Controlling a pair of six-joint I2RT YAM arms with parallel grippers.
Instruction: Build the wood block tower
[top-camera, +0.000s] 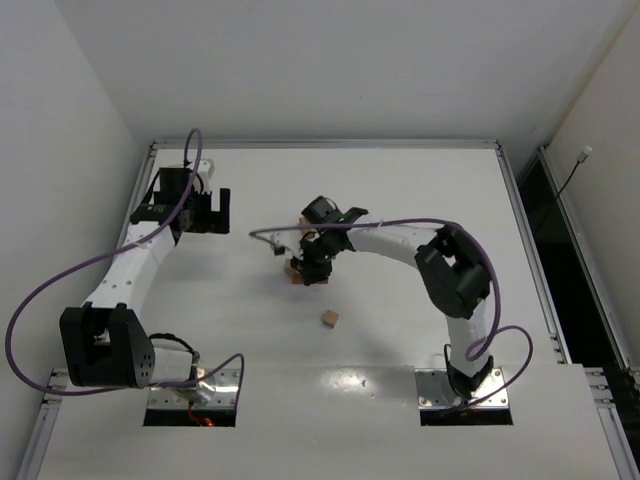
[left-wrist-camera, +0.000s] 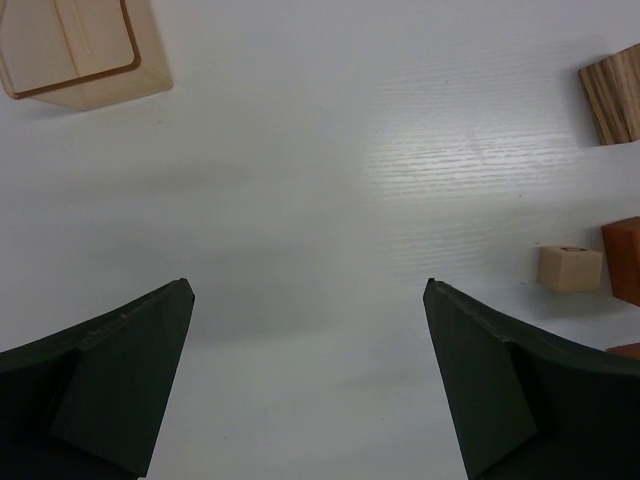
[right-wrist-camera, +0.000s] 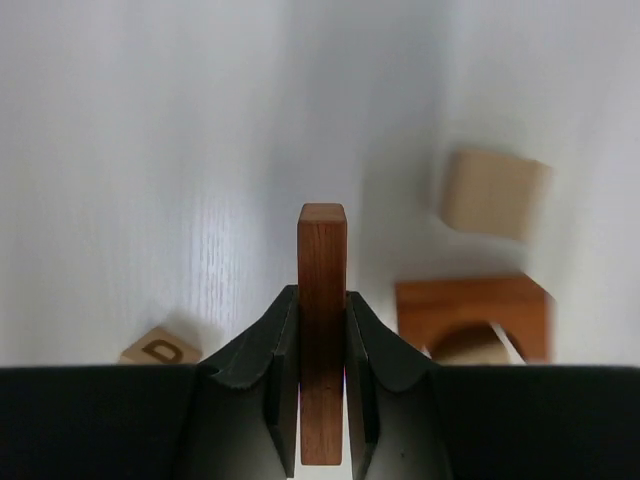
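Right wrist view | reddish-brown bar (right-wrist-camera: 322, 245) is clamped by right gripper (right-wrist-camera: 322, 300), long axis along fingers, tip toward frame top | arched block (right-wrist-camera: 470, 305) is seen lower right, beside bar | left gripper (left-wrist-camera: 310, 290) is held wide open, farther off

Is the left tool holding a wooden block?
No, the left tool stands wide open above the white table, and nothing lies between its fingers.

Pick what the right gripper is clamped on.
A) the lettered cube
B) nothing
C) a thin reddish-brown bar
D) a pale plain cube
C: in the right wrist view the right gripper pinches the reddish-brown bar from both sides, while the lettered cube lies apart from it.
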